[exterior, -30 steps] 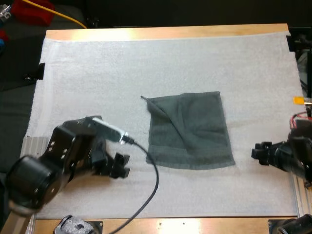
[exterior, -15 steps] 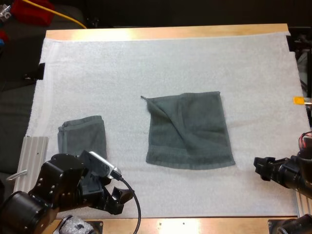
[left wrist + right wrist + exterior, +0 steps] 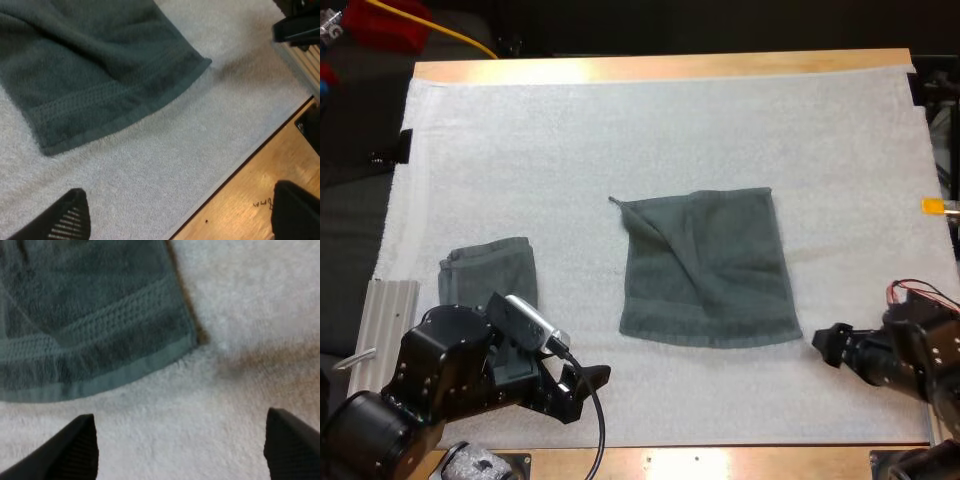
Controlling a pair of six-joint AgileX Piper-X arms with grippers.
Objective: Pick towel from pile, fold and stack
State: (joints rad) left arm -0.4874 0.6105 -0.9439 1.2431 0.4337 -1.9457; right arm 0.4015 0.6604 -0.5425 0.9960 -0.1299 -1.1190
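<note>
One folded towel (image 3: 488, 272) lies near the left pincer (image 3: 588, 388), so I judge one fold done. A flat towel (image 3: 705, 268) lies between that and the right pincer (image 3: 826, 346), yet to be folded. Both pincers are spread apart and empty.

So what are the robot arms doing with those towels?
Two robot arms are in the middle of a towel-folding job. One dark grey-green spread towel lies open on the white mat, and a folded towel sits at the mat's left side. Nothing is being held. The left end effector is open near the mat's near edge, and the right end effector is open beside the spread towel's near right corner. They may be about to grab it.
</note>
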